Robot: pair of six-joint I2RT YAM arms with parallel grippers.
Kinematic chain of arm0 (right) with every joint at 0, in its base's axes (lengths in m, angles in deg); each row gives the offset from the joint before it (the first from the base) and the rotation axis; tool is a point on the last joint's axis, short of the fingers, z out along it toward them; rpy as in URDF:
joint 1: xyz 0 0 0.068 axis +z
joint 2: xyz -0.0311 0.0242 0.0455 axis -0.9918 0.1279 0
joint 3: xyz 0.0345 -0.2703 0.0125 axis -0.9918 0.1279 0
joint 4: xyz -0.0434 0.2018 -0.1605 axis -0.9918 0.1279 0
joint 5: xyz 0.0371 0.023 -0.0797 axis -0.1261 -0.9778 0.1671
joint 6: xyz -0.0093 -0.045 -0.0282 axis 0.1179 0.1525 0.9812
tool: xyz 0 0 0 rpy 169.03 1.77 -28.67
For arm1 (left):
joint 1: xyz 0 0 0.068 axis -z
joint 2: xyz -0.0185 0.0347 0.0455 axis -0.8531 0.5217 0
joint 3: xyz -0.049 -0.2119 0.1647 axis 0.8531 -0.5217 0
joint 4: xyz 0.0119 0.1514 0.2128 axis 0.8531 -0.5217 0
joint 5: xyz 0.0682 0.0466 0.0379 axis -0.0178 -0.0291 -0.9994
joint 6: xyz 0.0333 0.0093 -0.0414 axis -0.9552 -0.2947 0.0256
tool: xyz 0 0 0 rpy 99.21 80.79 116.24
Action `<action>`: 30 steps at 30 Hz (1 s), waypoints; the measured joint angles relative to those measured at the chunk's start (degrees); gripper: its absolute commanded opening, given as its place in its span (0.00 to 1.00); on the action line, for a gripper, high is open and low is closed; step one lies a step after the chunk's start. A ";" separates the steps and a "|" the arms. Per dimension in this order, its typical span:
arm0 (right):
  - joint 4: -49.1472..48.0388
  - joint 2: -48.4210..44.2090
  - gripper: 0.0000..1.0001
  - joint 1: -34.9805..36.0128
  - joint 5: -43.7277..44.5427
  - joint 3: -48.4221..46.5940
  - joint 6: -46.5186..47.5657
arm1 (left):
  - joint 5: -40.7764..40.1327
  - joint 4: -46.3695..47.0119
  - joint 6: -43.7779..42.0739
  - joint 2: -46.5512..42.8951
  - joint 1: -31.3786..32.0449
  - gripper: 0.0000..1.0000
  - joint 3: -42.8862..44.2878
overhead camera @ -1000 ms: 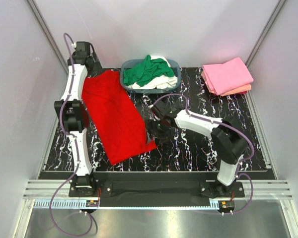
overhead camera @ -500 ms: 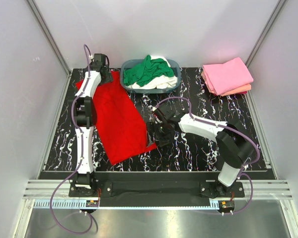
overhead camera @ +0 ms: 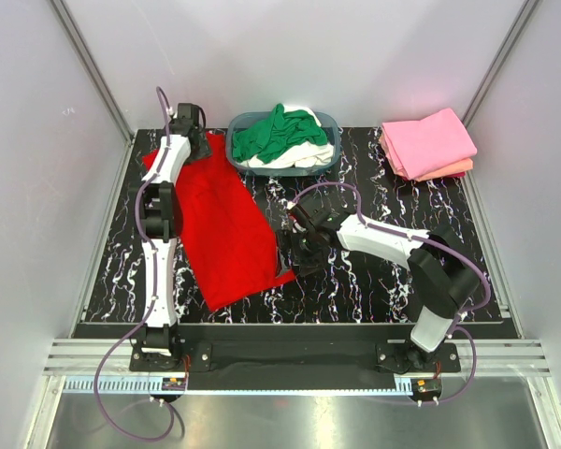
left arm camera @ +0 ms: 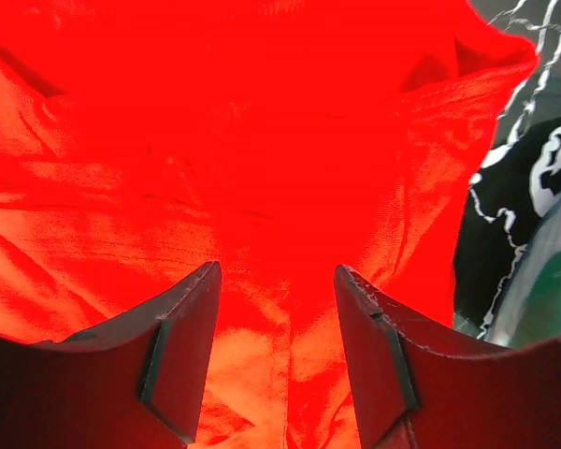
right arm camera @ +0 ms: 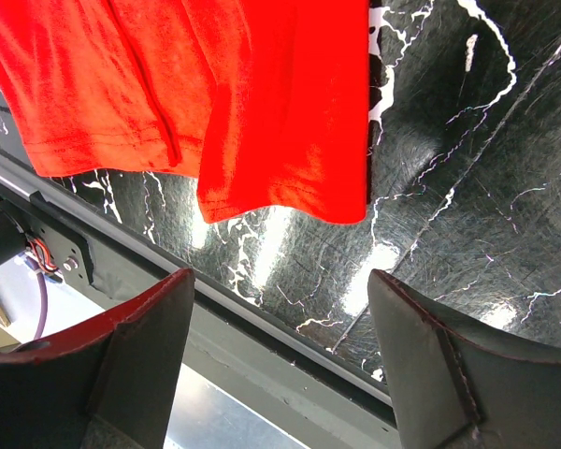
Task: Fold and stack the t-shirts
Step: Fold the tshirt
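Note:
A bright red t-shirt (overhead camera: 220, 220) lies spread on the black marbled table (overhead camera: 374, 281), left of centre. My left gripper (overhead camera: 198, 140) is open over the shirt's far edge; red cloth (left arm camera: 262, 140) fills its view between the fingers (left arm camera: 182, 346). My right gripper (overhead camera: 297, 251) is open and empty by the shirt's near right corner (right arm camera: 290, 178). Green and white shirts (overhead camera: 280, 133) are heaped in the basket. A folded pink shirt (overhead camera: 430, 140) lies on a salmon one (overhead camera: 449, 172) at the far right.
The blue-grey plastic basket (overhead camera: 331, 120) stands at the back middle, close to my left gripper. The table's near edge and a metal rail (right arm camera: 290, 327) show in the right wrist view. White walls enclose the table on three sides.
My left arm moved down toward the shirt's far edge, beside the basket. My right gripper shifted slightly at the shirt's near right corner. The shirt's far edge did not move.

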 measured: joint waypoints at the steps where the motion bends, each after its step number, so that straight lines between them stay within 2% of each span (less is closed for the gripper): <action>1: 0.00 -0.02 0.82 0.00 0.00 0.00 0.00 | 0.02 -0.13 0.26 0.31 0.00 0.54 0.00; 10: 0.52 0.00 0.82 0.00 0.04 0.00 0.44 | -0.11 -2.29 2.21 2.16 0.02 0.48 0.00; 13: 0.72 -0.02 0.82 0.00 0.04 0.00 0.68 | -0.11 -2.43 2.51 2.16 0.00 0.42 0.09; 15: 0.76 0.00 0.81 0.00 0.04 -0.02 0.72 | -0.13 -2.54 2.56 2.16 0.00 0.36 0.09; 19: 0.90 0.00 0.81 0.00 0.04 -0.02 0.79 | -0.15 -2.49 3.04 2.16 0.00 0.10 0.09; 21: 0.90 0.00 0.81 0.00 0.04 -0.02 0.83 | -0.20 -2.47 3.08 2.16 0.00 0.07 0.09; 22: 0.90 0.00 0.81 0.00 0.07 -0.02 0.83 | -0.28 -2.47 3.08 2.16 0.00 0.00 0.07; 30: 0.90 0.00 0.81 0.00 0.04 -0.02 0.79 | -0.57 -0.85 3.37 0.92 0.00 0.00 -3.15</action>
